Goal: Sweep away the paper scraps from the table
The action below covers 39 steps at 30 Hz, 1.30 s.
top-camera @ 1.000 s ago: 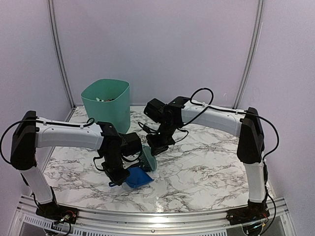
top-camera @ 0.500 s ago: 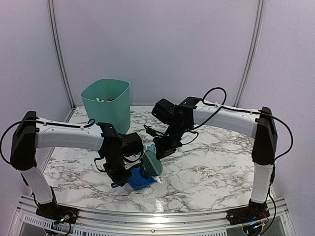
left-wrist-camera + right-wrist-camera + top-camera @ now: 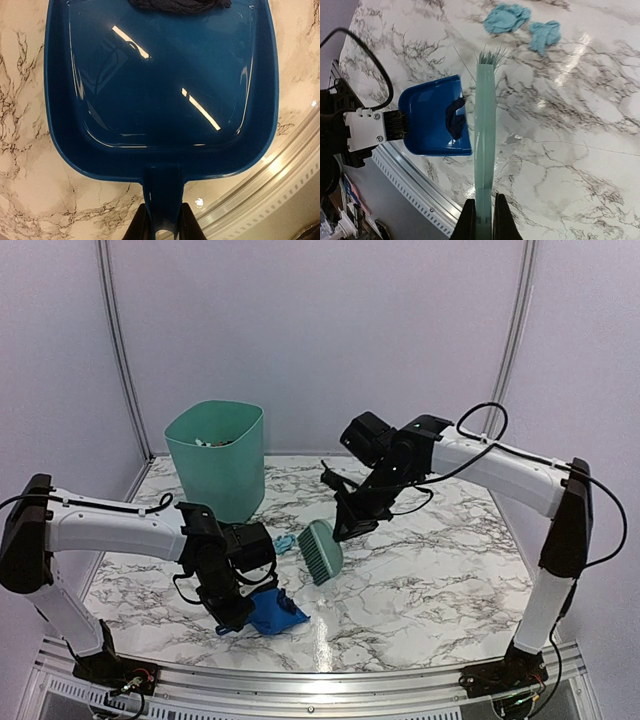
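My left gripper (image 3: 236,619) (image 3: 163,226) is shut on the handle of the blue dustpan (image 3: 277,612) (image 3: 160,100), which lies flat on the marble table (image 3: 420,580) near the front rail. One dark paper scrap (image 3: 176,4) (image 3: 454,118) sits in the pan close to its open lip. My right gripper (image 3: 350,524) (image 3: 483,220) is shut on the handle of the mint-green brush (image 3: 320,551) (image 3: 485,135), held above the table beyond the dustpan (image 3: 432,120). Two light blue paper scraps (image 3: 507,18) (image 3: 545,35) lie on the table past the bristles; they also show as a light blue scrap (image 3: 284,540).
A mint-green bin (image 3: 215,455) with bits inside stands at the back left of the table. The metal rail (image 3: 320,680) runs along the near edge, right beside the dustpan. Booth walls close in the back and sides.
The right arm has lifted the brush off the dustpan and swung it back and to the right. The left arm has drawn the dustpan slightly towards the near edge.
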Available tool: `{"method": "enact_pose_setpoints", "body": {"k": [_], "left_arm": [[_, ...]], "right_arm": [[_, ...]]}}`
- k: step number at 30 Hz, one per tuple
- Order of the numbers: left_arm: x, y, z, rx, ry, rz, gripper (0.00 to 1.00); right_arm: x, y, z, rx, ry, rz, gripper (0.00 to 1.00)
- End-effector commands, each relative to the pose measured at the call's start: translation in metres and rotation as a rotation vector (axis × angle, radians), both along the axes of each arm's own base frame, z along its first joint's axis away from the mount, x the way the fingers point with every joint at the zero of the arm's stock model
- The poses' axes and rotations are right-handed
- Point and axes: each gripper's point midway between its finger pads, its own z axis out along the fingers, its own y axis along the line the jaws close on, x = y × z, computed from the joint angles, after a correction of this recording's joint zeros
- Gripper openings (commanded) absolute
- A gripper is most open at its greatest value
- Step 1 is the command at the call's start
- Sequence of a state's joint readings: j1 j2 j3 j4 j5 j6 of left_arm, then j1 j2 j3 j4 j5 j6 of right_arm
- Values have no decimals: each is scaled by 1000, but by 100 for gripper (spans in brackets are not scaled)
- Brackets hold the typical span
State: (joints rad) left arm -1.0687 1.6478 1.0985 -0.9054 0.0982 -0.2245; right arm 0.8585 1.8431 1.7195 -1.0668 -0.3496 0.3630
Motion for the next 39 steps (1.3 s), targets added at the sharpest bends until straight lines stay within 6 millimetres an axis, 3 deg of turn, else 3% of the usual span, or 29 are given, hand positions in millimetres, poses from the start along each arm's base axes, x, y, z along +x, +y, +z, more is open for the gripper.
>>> {"method": "enact_pose_setpoints", "body": {"k": [1,4,8,12,16,27,39], "left_arm": [[-13,8,4,-9,26,10,0],[-17,8,4,-9,30,0,0],[-17,-2,6,-19,27,-19,0],[-18,-14,6,-20,28,-48,0],[-16,-23,3,-14,28,-62,0],[-5,-44,-2,-5,14,-66,0],[10,-63,-2,-40,-39,-94,0]], "right_arm": [[27,-50,30,-10,-58,-171,0],[25,-80,24,-67,-56,-207,0],[12,-121,-6,-248,-34,-229,0],[-2,-132,-28,-309,23,-230,0],[-11,-113,-32,-263,48,-203,0],[-27,-39,-57,-186,102,-50,0],[-48,-6,-39,-41,119,87,0]]}}
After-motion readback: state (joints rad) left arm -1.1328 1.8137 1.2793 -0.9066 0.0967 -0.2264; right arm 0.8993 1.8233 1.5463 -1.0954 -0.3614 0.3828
